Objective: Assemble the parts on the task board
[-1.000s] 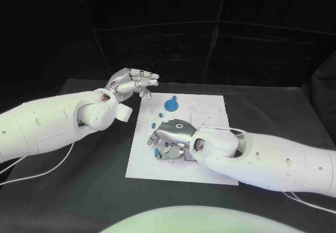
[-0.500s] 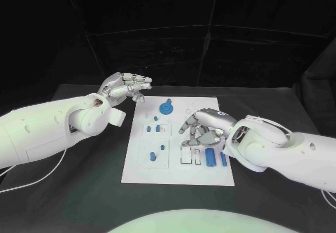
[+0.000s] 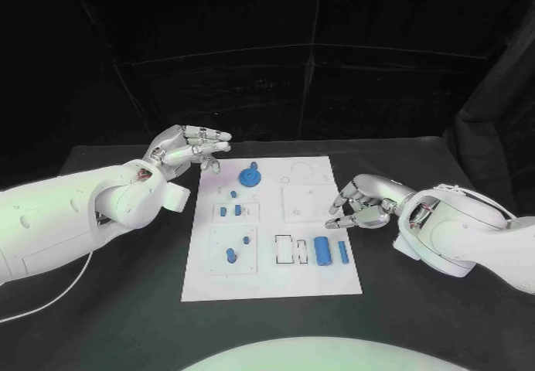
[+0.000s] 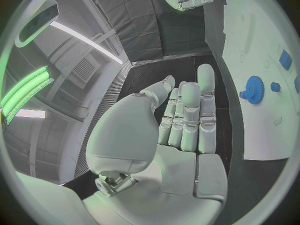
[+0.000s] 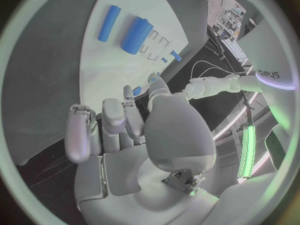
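the black counter (image 3: 100,309) fills the lower frame of the head view, and the white task board (image 3: 279,278) lies at its centre, long axis running from the bottom of the frame up toward the top.

the left robot hand (image 3: 189,144) hovers off the board's upper left corner, fingers curled loosely in toward the thumb with nothing between them. the right robot hand (image 3: 359,207) hangs just off the board's right edge at mid height, fingers bent inward and also holding nothing.

of the parts, the round blue gear (image 3: 249,178) stands near the top of the board. the thick blue cylinder (image 3: 323,250) and a thinner blue rod (image 3: 343,252) lie side by side in the lower right of the board, both with long axes pointing up the frame, parallel to the board's long edge. two small blue pegs (image 3: 231,210) sit in the left middle panel, and another pair (image 3: 232,253) in the lower left panel.

judging from this, the work looks partly done: several pieces seem seated, while the outlined rectangular slots (image 3: 292,250) beside the cylinder appear unfilled.
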Robot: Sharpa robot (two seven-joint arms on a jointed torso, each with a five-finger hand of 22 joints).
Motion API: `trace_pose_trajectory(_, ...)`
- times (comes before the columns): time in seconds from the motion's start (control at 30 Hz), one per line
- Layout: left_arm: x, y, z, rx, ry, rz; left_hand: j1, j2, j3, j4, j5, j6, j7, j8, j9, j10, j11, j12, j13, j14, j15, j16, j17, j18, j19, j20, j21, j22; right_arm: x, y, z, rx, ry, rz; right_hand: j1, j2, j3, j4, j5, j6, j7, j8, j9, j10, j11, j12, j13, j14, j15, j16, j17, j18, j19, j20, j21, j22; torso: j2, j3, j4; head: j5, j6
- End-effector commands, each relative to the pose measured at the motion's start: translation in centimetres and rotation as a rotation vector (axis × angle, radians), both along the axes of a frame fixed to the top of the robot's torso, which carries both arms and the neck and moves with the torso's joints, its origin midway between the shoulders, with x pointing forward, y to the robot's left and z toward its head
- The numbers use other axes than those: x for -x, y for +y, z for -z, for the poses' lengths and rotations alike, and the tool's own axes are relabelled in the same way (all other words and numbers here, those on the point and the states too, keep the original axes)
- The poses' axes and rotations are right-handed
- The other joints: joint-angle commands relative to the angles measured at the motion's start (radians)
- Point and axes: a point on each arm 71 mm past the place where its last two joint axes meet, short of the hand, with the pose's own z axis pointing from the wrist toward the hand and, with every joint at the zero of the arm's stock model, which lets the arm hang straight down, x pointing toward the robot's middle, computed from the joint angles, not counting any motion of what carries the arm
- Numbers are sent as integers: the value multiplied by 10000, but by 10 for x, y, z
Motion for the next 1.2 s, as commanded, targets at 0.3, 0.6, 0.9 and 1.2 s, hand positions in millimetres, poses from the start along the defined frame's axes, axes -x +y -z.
trace_pose_trajectory(0.3, 1, 2, -1, 84, -140, -40, 41, 65, -57, 4, 11, -79, -13, 45, -7, -56, -18, 66, 10, -61, 13, -29, 9, 133, -17, 14, -41, -13, 10, 2, 17, 1293, 850, 487, 58, 228, -579, 417, 76, -147, -3, 196, 163, 592, 20, 1530, 1885, 157, 5, 49, 94, -189, 374, -5, 254, 730, -17, -12, -90, -78, -25)
trace_pose_trajectory(0.6, 1, 2, -1, 85, -129, -29, 47, 71, -59, 0, 10, -76, -14, 52, -6, -57, -18, 80, 11, -60, 11, -22, 12, 134, -14, 14, -44, -16, 12, 17, 29, 1517, 1159, 315, -213, 188, -856, 843, -69, -159, -21, 287, 271, 624, 7, 1621, 2045, 161, -5, 39, 123, -220, 459, -17, 319, 871, -6, -19, -74, -95, -55)
trace_pose_trajectory(0.9, 2, 4, -1, 79, -109, -29, 47, 71, -59, 0, 10, -76, -14, 52, -6, -57, -18, 80, 11, -60, 11, -22, 12, 134, -14, 14, -44, -16, 18, 31, 43, 1516, 1422, 64, -377, 84, -949, 1206, -230, -130, -46, 378, 374, 623, -8, 1620, 2087, 163, -14, 27, 137, -224, 472, -24, 323, 889, -7, -38, -81, -52, -107)
trace_pose_trajectory(1.2, 2, 4, 0, 73, -81, -17, 47, 71, -59, 0, 10, -76, -14, 52, -6, -57, -18, 80, 11, -60, 11, -22, 12, 134, -14, 14, -44, -16, 18, 35, 52, 1815, 1498, 101, -463, 64, -958, 1248, -291, -75, -70, 441, 436, 607, -27, 1586, 2069, 164, -27, 23, 142, -226, 476, -33, 325, 897, -10, -44, -72, -32, -158)
